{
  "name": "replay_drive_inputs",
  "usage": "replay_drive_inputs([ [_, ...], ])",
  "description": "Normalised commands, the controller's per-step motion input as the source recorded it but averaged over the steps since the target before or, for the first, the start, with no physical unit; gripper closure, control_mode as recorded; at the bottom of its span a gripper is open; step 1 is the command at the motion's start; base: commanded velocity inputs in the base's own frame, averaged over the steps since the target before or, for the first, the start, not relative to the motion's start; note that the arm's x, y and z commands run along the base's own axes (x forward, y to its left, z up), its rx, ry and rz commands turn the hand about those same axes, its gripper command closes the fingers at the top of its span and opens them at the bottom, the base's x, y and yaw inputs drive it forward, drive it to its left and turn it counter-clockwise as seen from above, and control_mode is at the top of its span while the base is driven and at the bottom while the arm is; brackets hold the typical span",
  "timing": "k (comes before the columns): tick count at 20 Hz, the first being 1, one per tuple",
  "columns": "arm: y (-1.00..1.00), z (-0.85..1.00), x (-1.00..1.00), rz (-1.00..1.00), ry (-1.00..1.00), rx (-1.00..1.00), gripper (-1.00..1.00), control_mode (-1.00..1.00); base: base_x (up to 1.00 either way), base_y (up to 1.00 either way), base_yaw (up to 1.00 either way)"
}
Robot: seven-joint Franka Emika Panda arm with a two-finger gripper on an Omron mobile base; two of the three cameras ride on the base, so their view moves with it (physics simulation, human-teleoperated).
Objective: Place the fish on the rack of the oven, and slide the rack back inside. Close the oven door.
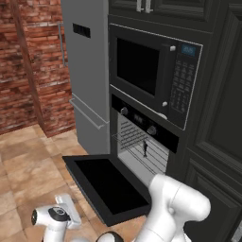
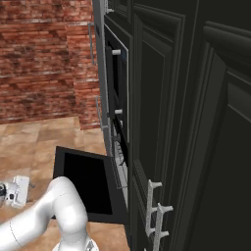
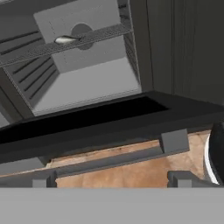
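- Gripper [image 1: 61,212] hanging low over the floor [image 1: 28,160], beside the outer edge of the door [image 1: 108,186], jaws spread wide, nothing between them.
- In the hand view, two dark fingertips [image 3: 43,178] far apart at the bottom, with bare floor [image 3: 127,168] between them.
- Door [image 3: 87,122] lying flat and fully down, just ahead of the gripper; its bar handle [image 3: 113,158] crossing the hand view close in front of the fingertips, not touched.
- Beyond the door, oven [image 1: 142,142] cavity open, farther from the gripper than the door.
- Rack [image 3: 65,41] seen in the upper part of the cavity, ahead of and above the gripper, level; in the left base view rack [image 1: 130,139] sticking out a little past the oven front.
- Fish [image 3: 65,40] lying on the rack, well apart from the gripper, pale and slim in the hand view; in the left base view fish [image 1: 145,149] small and dark, on the wires near the cavity mouth.
- Higher above the gripper, microwave [image 1: 151,78] over the oven, with keypad and blue display.
- Right beside the oven, on its left, grey fridge [image 1: 87,71], and brick wall [image 1: 28,61] beyond it.
- In the right base view, gripper [image 2: 14,191] at the left edge, near the floor, apart from the door [image 2: 83,181]; dark cabinets [image 2: 196,122] on the far side of the oven from the gripper.
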Motion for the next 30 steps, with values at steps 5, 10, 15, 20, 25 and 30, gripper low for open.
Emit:
replay_drive_inputs([
  [5, 0.03, -1.00, 0.21, 0.00, -0.15, -0.07, -1.00, -1.00, 0.00, 0.00, 0.00],
  [10, 0.08, -1.00, 0.28, 0.00, -0.15, -0.09, -1.00, -1.00, 0.00, 0.00, 0.00],
  [15, 0.24, -1.00, 0.39, -0.01, -0.15, -0.13, -1.00, -1.00, 0.00, 0.00, 0.00],
  [20, 0.52, -1.00, 0.36, -0.03, -0.16, -0.16, -1.00, -1.00, 0.00, 0.00, 0.00],
  [25, 0.76, -1.00, 0.38, -0.06, -0.17, -0.17, -1.00, -1.00, 0.00, 0.00, 0.00],
  [30, 0.82, -1.00, 0.29, -0.10, -0.21, -0.18, -1.00, -1.00, 0.00, 0.00, 0.00],
])
